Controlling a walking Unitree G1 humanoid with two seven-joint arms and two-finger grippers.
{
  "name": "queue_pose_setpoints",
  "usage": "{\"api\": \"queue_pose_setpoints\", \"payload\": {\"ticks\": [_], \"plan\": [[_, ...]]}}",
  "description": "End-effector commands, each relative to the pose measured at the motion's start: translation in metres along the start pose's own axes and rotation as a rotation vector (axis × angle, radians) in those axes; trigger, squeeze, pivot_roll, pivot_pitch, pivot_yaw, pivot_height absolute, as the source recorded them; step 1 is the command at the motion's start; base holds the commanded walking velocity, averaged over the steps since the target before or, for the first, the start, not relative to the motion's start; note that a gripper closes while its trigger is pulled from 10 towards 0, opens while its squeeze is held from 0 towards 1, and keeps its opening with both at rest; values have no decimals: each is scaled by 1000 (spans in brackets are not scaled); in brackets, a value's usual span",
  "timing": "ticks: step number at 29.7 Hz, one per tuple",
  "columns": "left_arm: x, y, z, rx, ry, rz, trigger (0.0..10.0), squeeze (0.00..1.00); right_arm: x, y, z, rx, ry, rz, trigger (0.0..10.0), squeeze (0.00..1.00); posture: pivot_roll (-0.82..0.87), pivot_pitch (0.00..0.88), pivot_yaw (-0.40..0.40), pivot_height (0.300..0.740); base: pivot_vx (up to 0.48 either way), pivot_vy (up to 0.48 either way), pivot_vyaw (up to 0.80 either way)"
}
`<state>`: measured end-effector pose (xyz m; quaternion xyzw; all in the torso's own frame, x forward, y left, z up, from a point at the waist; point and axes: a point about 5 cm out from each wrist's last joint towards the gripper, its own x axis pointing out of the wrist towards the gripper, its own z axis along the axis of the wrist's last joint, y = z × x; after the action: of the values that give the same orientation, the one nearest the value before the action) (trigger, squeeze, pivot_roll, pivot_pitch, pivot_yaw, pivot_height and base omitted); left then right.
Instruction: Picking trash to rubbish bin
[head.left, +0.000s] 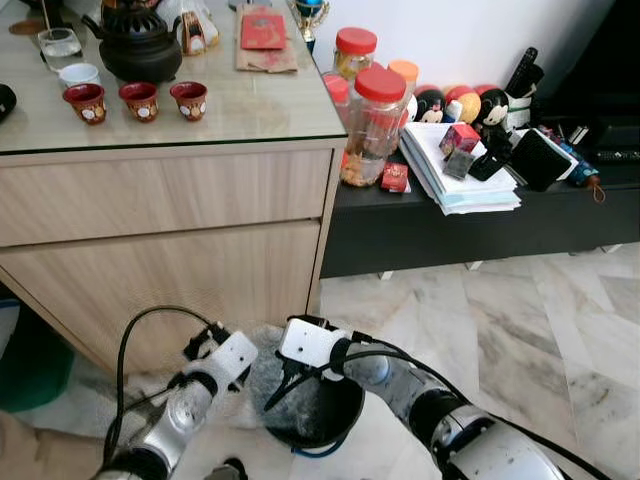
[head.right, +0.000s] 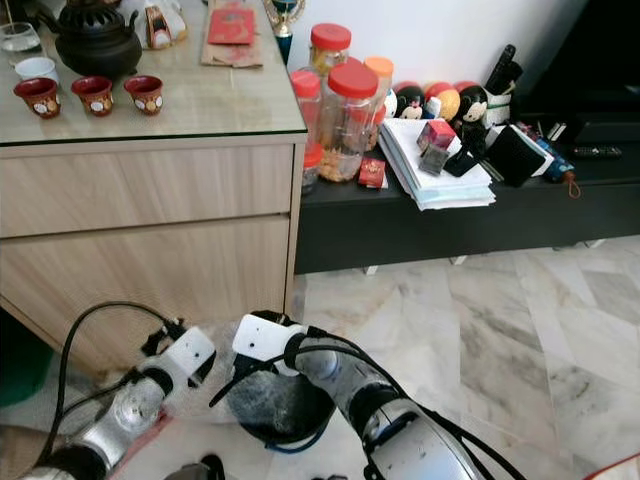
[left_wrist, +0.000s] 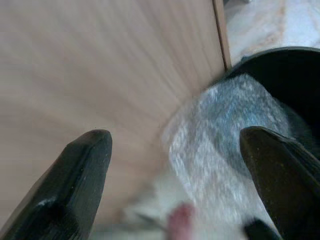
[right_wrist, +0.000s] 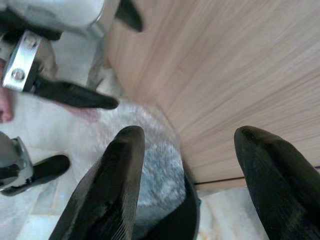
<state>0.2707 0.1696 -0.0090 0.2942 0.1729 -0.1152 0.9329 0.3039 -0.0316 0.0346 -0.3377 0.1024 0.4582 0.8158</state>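
draped half into the black rubbish bin by the wooden cabinet, the bubble wrap was judged light, soft and crushable. a loose edge was best pinched; left claw and right claw were both spread, holding nothing.

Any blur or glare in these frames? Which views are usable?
Left eye view: sharp, even daylight, soft sheen on the glass cabinet top. Right eye view: much the same. Left wrist view: soft all over, the bubble wrap by the bin smeared, the left tool fingers blurred at the edges. Right wrist view: wood grain clear, the right tool fingers fairly sharp, only the left tool blurred.
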Motion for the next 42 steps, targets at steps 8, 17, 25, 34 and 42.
{"api": "queue_pose_setpoints", "payload": {"ticks": [8, 17, 25, 34, 42], "plan": [[-8, -2, -16, -262, 84, 169, 10000, 0, -5, 7, -14, 136, 17, -42, 10000, 0, 96, 145, -128, 740, 0, 0, 0], [-9, 17, -10, -527, 34, 369, 10000, 0, -17, -9, -39, 744, 21, -334, 10000, 0, 94, 136, -113, 740, 0, 0, 0], [-14, 14, -14, -555, 37, 404, 10000, 0, -33, -14, -63, 1011, 8, -470, 10000, 0, 88, 128, -109, 740, 0, 0, 0], [-13, 15, -14, -543, 40, 424, 10000, 0, -41, -15, -72, 1062, -18, -523, 10000, 0, 79, 119, -89, 740, 0, 0, 0], [-10, 10, -8, -534, 27, 393, 10000, 0, -43, -13, -73, 1065, -43, -532, 10000, 0, 56, 112, -68, 740, 0, 0, 0]]}}
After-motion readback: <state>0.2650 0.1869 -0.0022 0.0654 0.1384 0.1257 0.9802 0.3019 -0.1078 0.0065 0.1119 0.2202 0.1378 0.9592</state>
